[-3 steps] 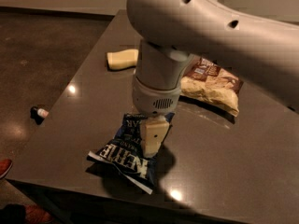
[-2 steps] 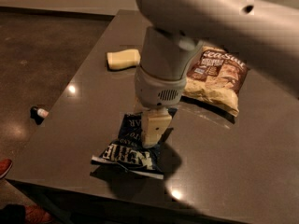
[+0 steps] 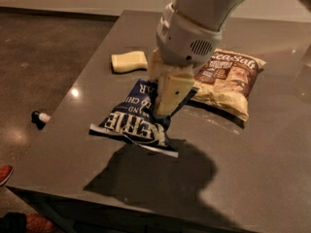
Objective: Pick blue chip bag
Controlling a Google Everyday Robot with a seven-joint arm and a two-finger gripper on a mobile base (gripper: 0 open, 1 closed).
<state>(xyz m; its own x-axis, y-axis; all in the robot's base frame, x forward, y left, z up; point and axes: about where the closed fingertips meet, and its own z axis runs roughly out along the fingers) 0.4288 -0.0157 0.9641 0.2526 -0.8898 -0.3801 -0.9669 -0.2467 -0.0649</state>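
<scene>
The blue chip bag is dark navy with white "KETTLE" lettering. It hangs tilted from my gripper, above the dark grey table, and casts a broad shadow on the tabletop near the front edge. The gripper's cream-coloured fingers are shut on the bag's upper right part, under the white wrist. The part of the bag between the fingers is hidden.
A tan and brown "Sea Salt" chip bag lies just right of the gripper. A pale yellow block lies at the back left. The table's left and front edges are close. A small bottle and a shoe are on the floor at left.
The arm has risen with the blue chip bag in the gripper. The bag has come off the tabletop and now hangs tilted above its shadow.
</scene>
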